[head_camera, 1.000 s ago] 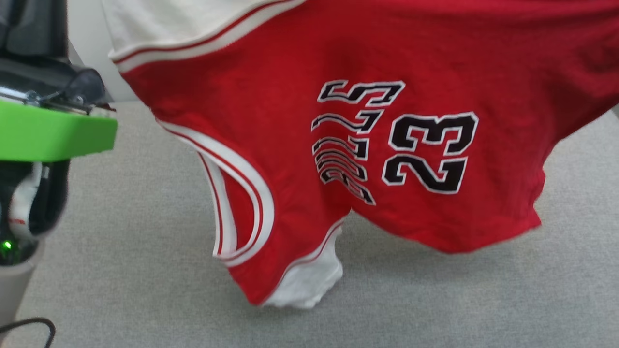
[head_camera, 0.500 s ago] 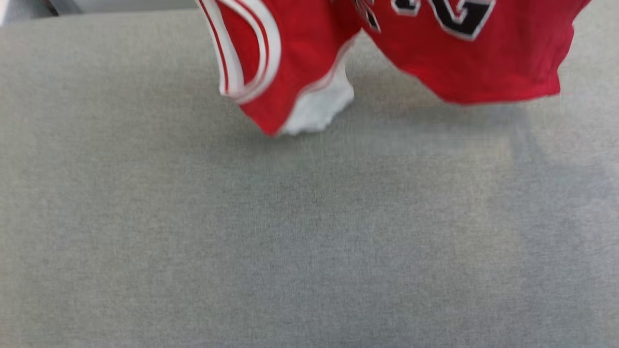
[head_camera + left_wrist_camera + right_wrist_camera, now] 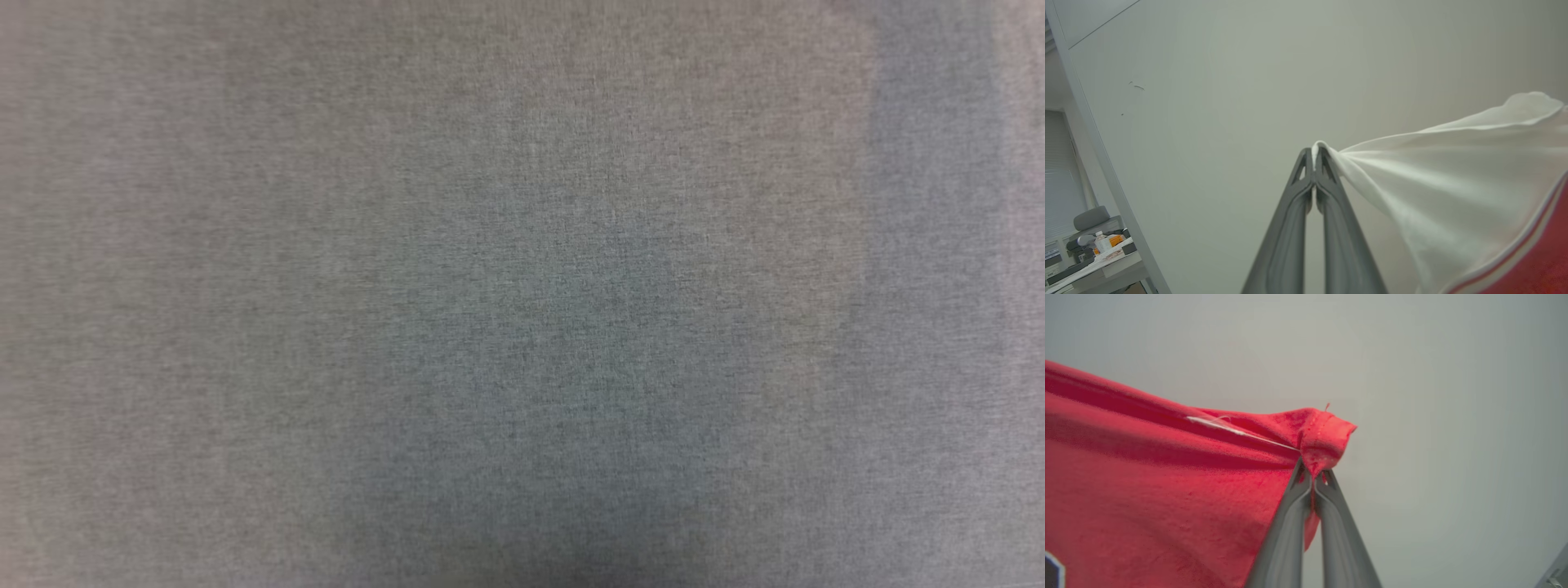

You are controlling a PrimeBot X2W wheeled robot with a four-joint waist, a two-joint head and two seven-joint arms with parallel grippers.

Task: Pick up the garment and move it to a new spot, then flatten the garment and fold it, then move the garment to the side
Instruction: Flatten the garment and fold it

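The garment (image 3: 1453, 188) is a red jersey T-shirt with white sleeves, held up in the air between both arms. In the left wrist view my left gripper (image 3: 1314, 153) is shut on the edge of a white sleeve, which stretches away to the right toward red cloth with striped trim. In the right wrist view my right gripper (image 3: 1312, 471) is shut on a bunched red hem corner of the garment (image 3: 1167, 469), which spreads out to the left. A corner of black, white-outlined lettering shows at that view's lower left.
The head view looks down on a flat grey fabric surface (image 3: 522, 294) with soft shadows across it. Behind the left gripper stands a plain pale wall (image 3: 1229, 81); a cluttered desk (image 3: 1098, 261) with a bottle lies at the far lower left.
The head camera has tilted downward, so the garment slid up and out of the head view, leaving the grey surface. The green-topped object at the left has also left the picture.
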